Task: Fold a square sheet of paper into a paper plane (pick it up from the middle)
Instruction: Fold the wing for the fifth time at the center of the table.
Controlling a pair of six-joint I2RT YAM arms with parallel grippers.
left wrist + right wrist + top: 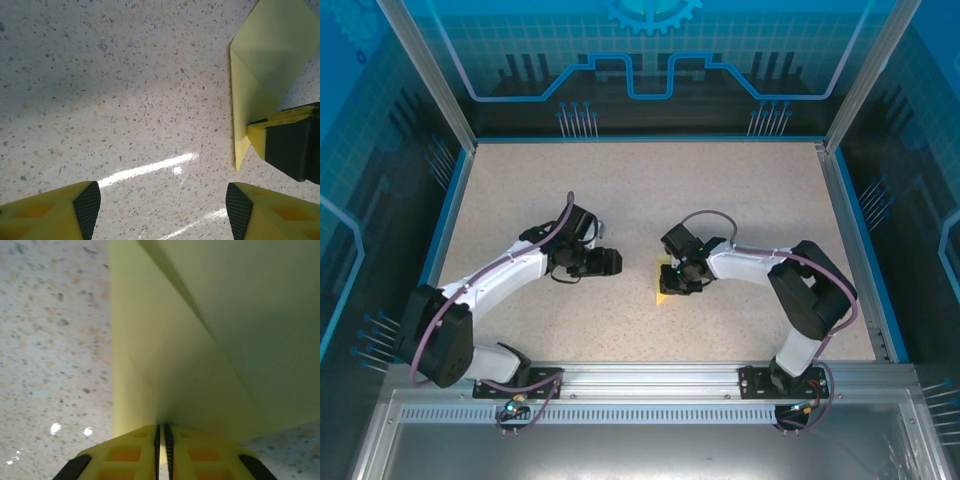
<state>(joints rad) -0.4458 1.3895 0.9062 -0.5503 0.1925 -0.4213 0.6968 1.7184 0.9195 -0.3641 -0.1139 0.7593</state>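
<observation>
The pale-yellow sheet of paper (663, 288) is folded and lies flat on the speckled table, between the two arms. My right gripper (678, 278) presses down on its lower edge. In the right wrist view its fingertips (161, 440) press down on the paper (200, 340), which lies flat under them. The left wrist view shows the folded paper (270, 55) at the upper right, with a diagonal crease and a pointed lower corner, and the right fingertips pressing on it. My left gripper (162, 202) is open over bare table, just left of the paper (615, 262).
The speckled tabletop (640, 190) is ringed by a blue rim and transparent walls (850, 90). A metal rail (650, 380) with both arm bases runs along the near edge.
</observation>
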